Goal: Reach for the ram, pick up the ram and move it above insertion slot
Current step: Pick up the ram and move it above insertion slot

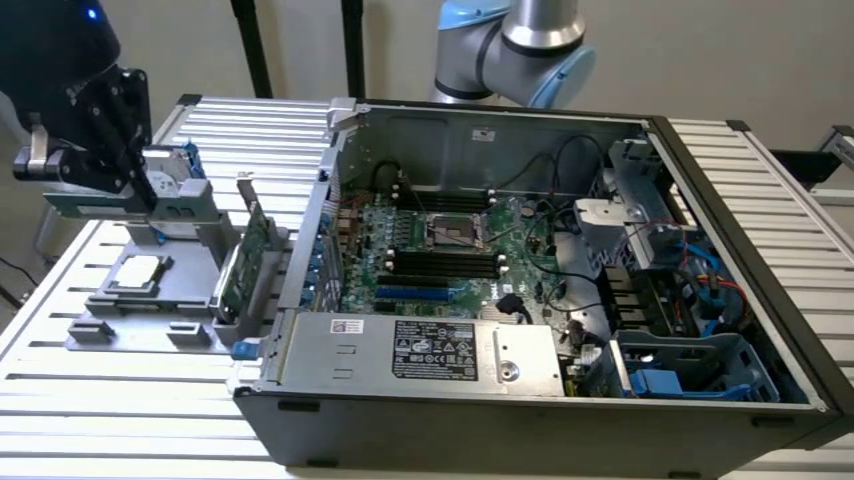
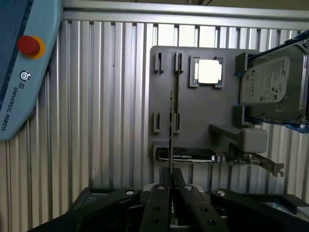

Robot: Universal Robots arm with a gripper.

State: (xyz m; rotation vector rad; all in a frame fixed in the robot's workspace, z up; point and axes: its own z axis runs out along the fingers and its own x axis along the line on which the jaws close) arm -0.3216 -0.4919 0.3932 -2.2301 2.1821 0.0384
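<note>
In the wrist view the ram shows edge-on as a thin dark line running out from my gripper, whose fingers are shut on it. It hangs over the grey holder plate. In the exterior view my gripper is high over the holder, at that view's left, well away from the open computer case. The long black memory slots lie on the motherboard inside the case.
The holder also carries a square processor, a silver hard drive and a broader green card with a metal bracket. A blue pendant with a red button lies on the ribbed table. The case wall stands between holder and motherboard.
</note>
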